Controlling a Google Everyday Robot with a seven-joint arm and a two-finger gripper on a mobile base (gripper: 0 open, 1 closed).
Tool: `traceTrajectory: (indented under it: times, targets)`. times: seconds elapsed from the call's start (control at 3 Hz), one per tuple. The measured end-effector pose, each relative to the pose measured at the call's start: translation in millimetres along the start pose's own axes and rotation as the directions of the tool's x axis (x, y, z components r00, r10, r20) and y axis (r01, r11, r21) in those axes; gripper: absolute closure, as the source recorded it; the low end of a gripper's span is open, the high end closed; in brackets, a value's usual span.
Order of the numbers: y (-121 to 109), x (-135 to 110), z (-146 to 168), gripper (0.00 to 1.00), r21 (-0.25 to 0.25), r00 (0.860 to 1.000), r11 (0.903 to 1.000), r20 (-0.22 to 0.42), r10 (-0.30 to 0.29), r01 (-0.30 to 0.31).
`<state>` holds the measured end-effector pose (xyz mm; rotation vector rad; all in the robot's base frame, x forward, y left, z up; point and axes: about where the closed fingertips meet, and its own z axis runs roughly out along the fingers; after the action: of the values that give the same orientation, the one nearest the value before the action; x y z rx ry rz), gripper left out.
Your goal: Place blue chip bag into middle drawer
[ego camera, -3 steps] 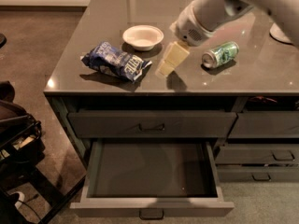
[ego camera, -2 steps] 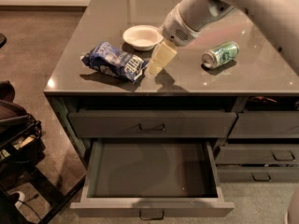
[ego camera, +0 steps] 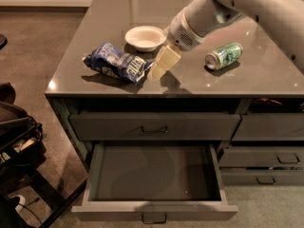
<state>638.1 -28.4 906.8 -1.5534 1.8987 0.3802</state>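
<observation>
Glossy grey surface (ego camera: 266, 82), mid-frame — cream gripper (ego camera: 157, 71) low at the right end of the crumpled dark-blue foil chip bag (ego camera: 114, 63) — open or closed, cannot tell.

Polished top, crinkled foil, matt drawers

The gripper (ego camera: 159, 69), smooth matt cream plastic, hangs just above the glossy grey countertop (ego camera: 266, 82), which mirrors light. Just beside it lies the blue chip bag (ego camera: 116, 63), crumpled shiny foil. Near it sits a smooth white bowl (ego camera: 145, 37) and, on its other side, a glossy metal can (ego camera: 224, 56). Below it, the middle drawer (ego camera: 190, 212) looks matt dark grey.
</observation>
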Motion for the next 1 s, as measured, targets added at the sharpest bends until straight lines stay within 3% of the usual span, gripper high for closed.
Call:
traceTrajectory:
  times: [0.33,1.0]
  targets:
    - [1,-15,20,0.0,0.002,0.998,0.9998,0.055,-0.02,0.02]
    - [1,-34,64,0.0,-0.052,0.994,0.9983,0.109,-0.022,0.027]
